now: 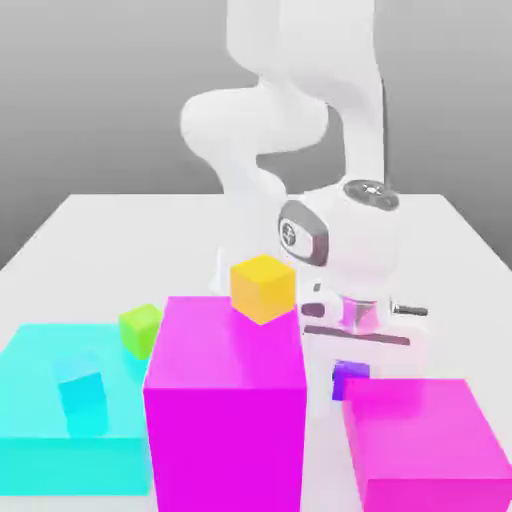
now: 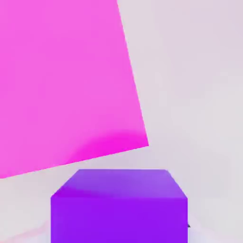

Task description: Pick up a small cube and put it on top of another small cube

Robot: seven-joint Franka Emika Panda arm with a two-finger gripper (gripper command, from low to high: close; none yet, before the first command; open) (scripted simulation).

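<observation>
A small purple cube [image 1: 351, 381] rests on the white table, right under my hand, just behind the low magenta block [image 1: 425, 440]. My gripper [image 1: 350, 368] is lowered onto it and shut on its sides. The hand view has the purple cube [image 2: 118, 206] close up, with a magenta block [image 2: 66, 80] beyond it. A small yellow cube [image 1: 262, 288] sits on the tall magenta block [image 1: 225, 400]. Beside that block, on the exterior view's left, lies a small green cube [image 1: 140, 328]. A small cyan cube [image 1: 82, 395] lies on the flat cyan block [image 1: 60, 435].
The tall magenta block stands close to my hand on the exterior view's left, and the low magenta block is right in front of the purple cube. The arm's white links [image 1: 270, 110] rise behind. The white table [image 1: 120, 220] stretches to the back.
</observation>
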